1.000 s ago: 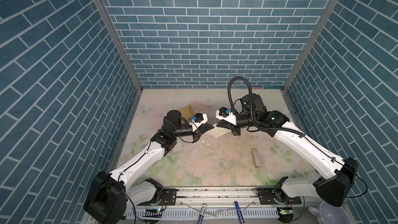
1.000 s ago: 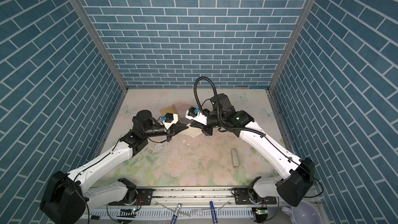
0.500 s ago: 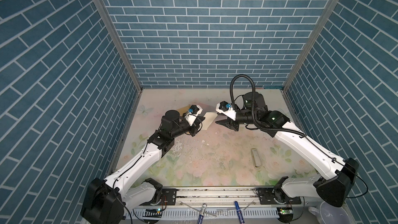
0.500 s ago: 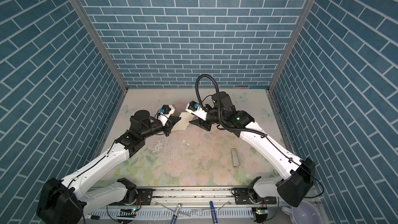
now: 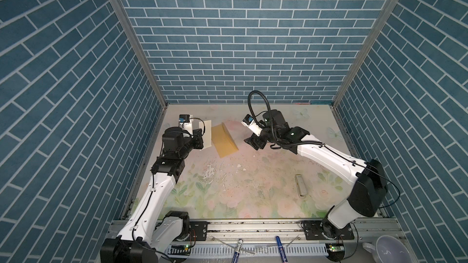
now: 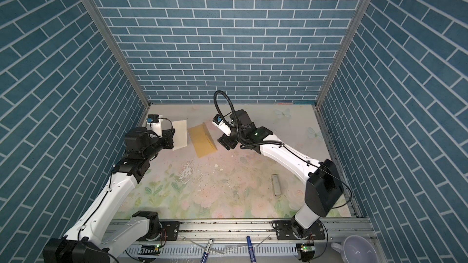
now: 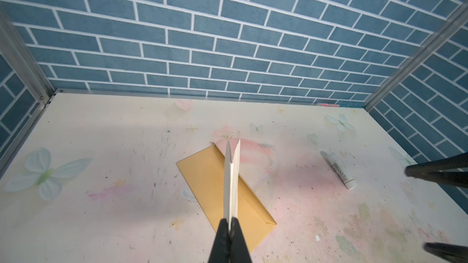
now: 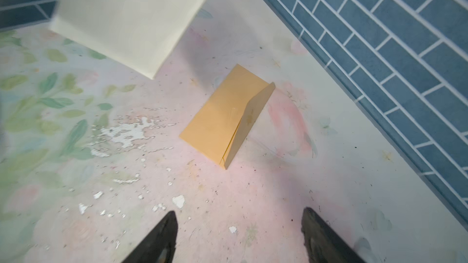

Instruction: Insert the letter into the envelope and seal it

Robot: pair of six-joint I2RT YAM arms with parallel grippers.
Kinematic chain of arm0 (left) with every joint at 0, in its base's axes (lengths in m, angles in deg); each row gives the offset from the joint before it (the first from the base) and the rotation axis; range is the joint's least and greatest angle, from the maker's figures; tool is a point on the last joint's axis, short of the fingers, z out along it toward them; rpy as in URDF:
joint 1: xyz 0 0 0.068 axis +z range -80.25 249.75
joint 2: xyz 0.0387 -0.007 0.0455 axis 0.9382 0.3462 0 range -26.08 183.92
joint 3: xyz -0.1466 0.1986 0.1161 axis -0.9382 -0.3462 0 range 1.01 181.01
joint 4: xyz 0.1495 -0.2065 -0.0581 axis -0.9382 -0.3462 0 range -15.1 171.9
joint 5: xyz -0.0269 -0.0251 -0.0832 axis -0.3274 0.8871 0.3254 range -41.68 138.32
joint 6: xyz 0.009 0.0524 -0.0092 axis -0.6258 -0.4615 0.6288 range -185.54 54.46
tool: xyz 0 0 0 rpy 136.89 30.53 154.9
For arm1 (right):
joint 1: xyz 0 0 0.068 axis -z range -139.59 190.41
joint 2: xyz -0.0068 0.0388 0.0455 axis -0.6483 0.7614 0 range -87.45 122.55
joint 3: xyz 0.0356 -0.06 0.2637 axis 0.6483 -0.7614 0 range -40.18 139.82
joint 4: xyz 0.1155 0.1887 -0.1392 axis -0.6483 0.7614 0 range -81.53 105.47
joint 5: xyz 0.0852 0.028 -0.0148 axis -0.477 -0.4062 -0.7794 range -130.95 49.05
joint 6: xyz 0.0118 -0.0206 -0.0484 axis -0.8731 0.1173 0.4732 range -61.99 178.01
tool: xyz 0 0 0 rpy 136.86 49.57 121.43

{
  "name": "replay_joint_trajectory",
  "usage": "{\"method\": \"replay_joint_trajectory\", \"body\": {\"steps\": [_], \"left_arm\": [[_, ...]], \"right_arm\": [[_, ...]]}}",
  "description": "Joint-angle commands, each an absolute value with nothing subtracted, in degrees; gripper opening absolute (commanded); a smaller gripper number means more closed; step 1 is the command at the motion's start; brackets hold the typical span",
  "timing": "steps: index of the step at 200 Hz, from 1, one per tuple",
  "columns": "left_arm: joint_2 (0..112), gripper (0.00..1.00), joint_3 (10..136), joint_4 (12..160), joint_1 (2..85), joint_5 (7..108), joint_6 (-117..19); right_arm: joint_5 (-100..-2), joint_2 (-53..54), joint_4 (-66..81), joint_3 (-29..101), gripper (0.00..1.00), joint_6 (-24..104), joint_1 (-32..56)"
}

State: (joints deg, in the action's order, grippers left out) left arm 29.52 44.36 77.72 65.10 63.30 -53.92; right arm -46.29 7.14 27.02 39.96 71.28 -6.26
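The right claw has let go of the letter and pulled back. A second ago both claws met over the middle of the table; now its jaws stand wide apart with nothing between them, hanging just right of the envelope.

The left claw has swung away toward the far left corner of the table, taking the letter with it. It is clamped tight on one edge of the folded sheet, which hangs on edge above the table with its two leaves slightly parted at the free end.

The envelope lies flat near the far edge, left of centre, between the two claws, with its flap standing up and its mouth uncovered.

The handover looks done: one claw owns the letter and the other is free, probably to steady the envelope or hold the flap while the sheet goes in. Nothing is inserted or sealed yet.
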Motion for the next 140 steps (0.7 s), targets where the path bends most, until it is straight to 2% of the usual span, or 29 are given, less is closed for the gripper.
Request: {"method": "replay_joint_trajectory", "body": {"steps": [1, 64, 140], "left_arm": [[27.9, 0.00, 44.1, 74.0, 67.1, 62.4, -51.1], [25.7, 0.00, 43.3, 71.3, 70.4, 61.7, -48.8], [24.9, 0.00, 41.7, 72.5, 70.5, 63.3, -47.5]], "right_arm": [[-35.6, 12.3, 24.5, 46.8, 0.78, 65.0, -8.9], [-22.6, 29.5, 22.5, 57.8, 0.76, 58.9, -12.3], [-20.0, 44.6, 22.2, 68.8, 0.71, 58.0, -13.2]]}}
